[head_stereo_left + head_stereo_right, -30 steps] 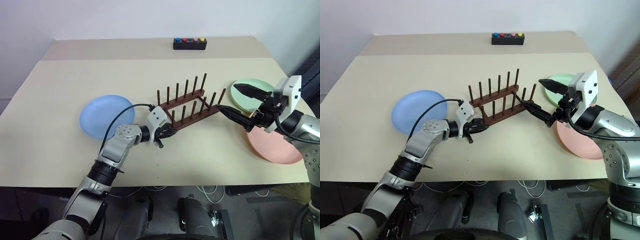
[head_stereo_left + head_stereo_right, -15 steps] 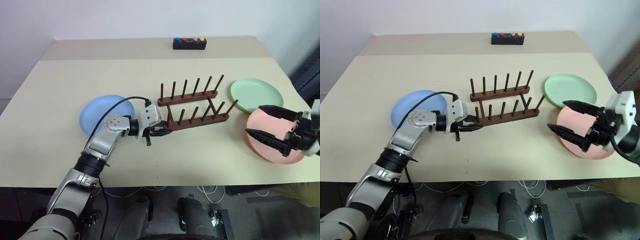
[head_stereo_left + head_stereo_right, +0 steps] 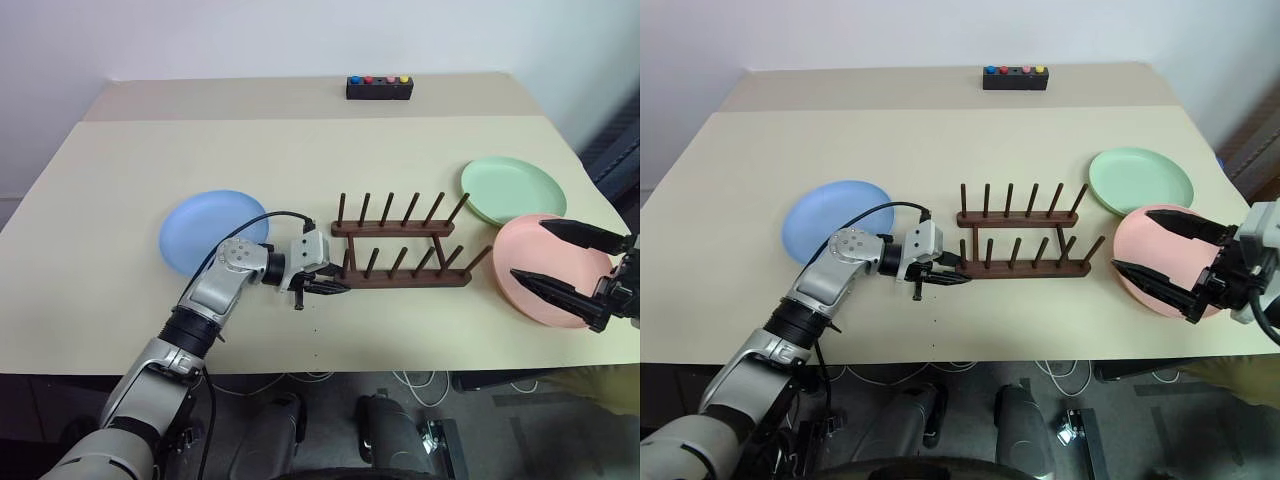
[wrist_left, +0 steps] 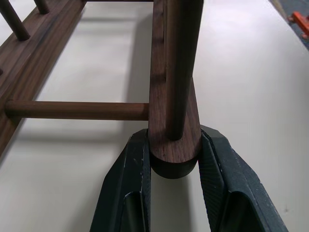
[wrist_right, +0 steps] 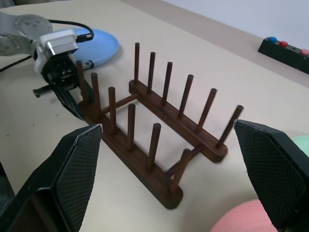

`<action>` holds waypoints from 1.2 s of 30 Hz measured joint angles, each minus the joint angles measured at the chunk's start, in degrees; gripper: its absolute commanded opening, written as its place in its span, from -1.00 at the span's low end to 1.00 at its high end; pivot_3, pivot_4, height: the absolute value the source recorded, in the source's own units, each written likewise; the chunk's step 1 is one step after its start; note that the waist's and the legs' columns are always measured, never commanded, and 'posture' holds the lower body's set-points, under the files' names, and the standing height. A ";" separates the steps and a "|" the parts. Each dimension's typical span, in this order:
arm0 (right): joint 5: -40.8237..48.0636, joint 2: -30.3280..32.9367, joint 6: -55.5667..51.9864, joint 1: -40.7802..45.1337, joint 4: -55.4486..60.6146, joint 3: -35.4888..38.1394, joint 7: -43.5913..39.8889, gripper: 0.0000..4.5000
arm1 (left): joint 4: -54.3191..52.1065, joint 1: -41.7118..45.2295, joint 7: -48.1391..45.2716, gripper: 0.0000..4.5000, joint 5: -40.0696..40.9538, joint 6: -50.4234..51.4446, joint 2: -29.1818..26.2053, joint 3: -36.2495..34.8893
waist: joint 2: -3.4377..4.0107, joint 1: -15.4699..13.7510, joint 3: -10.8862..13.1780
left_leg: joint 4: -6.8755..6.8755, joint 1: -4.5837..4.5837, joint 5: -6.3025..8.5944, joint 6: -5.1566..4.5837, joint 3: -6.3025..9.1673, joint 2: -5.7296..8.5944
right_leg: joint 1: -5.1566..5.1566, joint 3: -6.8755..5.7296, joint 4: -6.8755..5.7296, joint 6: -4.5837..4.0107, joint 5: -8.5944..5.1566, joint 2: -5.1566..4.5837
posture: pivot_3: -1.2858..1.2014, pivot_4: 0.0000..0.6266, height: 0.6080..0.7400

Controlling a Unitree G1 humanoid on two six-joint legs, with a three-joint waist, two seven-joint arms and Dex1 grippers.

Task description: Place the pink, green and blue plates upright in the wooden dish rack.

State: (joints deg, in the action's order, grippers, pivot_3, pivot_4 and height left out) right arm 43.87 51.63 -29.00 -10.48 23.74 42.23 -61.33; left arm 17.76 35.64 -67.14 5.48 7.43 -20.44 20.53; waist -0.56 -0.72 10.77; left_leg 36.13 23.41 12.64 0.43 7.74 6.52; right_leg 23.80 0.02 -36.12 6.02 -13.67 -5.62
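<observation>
The near rail end of the wooden dish rack (image 4: 174,145) is being clamped between the fingers of the left gripper (image 3: 325,287), mid-desk. The right gripper (image 3: 572,262) is being held with jaws wide apart and empty over the pink plate (image 3: 520,270) by the desk's right edge. Farther back, the green plate (image 3: 512,188) and blue plate (image 3: 205,228) are lying flat.

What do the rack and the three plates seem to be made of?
Rack: it looks like dark brown wood with a smooth, low-sheen finish; grain lines show on the rail in the left wrist view. Blue plate, green plate and pink plate: probably matte plastic, since each has one even pastel colour and almost no glare. Glazed ceramic seems less likely, but the look alone cannot exclude it.
</observation>
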 measured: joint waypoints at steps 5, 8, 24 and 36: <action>0.20 -0.07 -0.05 -0.17 0.92 -0.10 0.87 1.00 | 1.17 0.17 2.55 -0.20 -0.03 2.86 1.36 -0.66 | -0.01 -0.05 0.00 | 0.00 0.00 0.00 0.00 0.00 0.00 | 0.00 0.00 0.00 0.01 0.00 0.00 | 0.03 -0.52 1.00; 0.19 -0.05 -0.05 0.64 0.84 -1.09 1.21 1.00 | 1.23 0.18 4.10 0.43 -0.09 3.32 1.15 -1.31 | 0.00 0.00 0.00 | 0.00 -0.01 0.00 0.00 0.00 0.00 | -0.01 0.00 -0.01 0.01 0.00 0.01 | 0.03 -0.52 1.00; 1.38 -0.20 -2.07 5.06 -0.21 -10.44 1.87 0.41 | -20.23 3.63 0.98 0.17 10.90 24.59 -11.05 -10.08 | 0.00 0.01 0.00 | 0.00 -0.02 0.00 0.00 0.01 0.00 | -0.01 0.00 -0.01 0.00 0.00 0.02 | 0.03 -0.52 1.00; -15.82 5.58 3.12 1.29 -3.10 -25.37 0.20 -0.97 | -24.74 -2.36 -12.11 -1.00 18.69 21.61 -15.72 -7.73 | 0.01 0.04 0.00 | 0.00 -0.03 0.00 0.01 -0.07 0.00 | -0.02 0.05 0.01 -0.06 -0.04 0.00 | 0.03 -0.52 1.00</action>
State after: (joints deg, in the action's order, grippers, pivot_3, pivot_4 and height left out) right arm 28.05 57.21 -25.87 -9.20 20.64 16.86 -61.13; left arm -6.99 33.27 -79.25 24.17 29.04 -36.16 12.81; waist -0.56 -0.67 10.77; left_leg 36.13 23.38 12.64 0.44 7.67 6.51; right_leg 23.78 0.07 -36.11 5.96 -13.71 -5.62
